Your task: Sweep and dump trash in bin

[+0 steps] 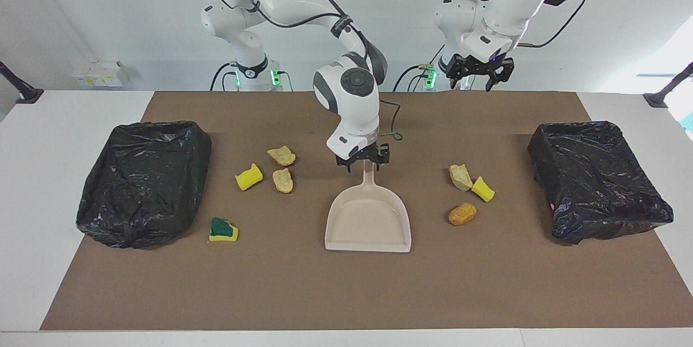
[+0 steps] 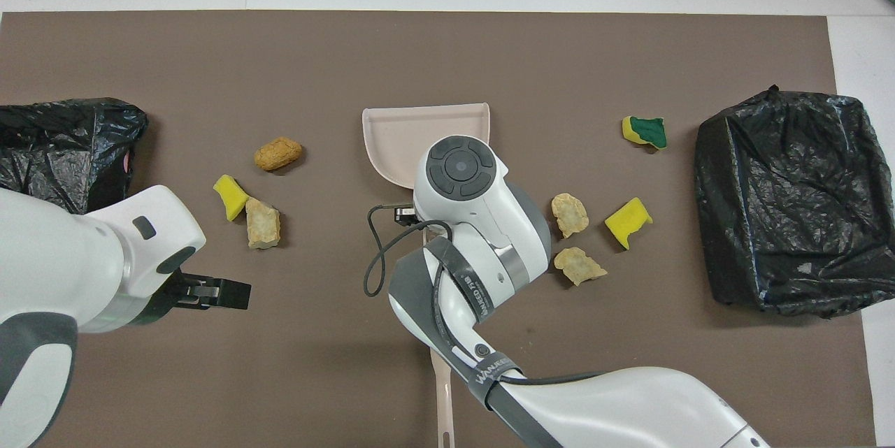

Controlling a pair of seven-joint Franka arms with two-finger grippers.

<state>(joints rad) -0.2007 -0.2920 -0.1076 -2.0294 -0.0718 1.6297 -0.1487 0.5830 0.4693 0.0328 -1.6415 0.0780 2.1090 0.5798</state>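
Glossy white arms with grey joints, black cables strapped on, black claws, green base lights
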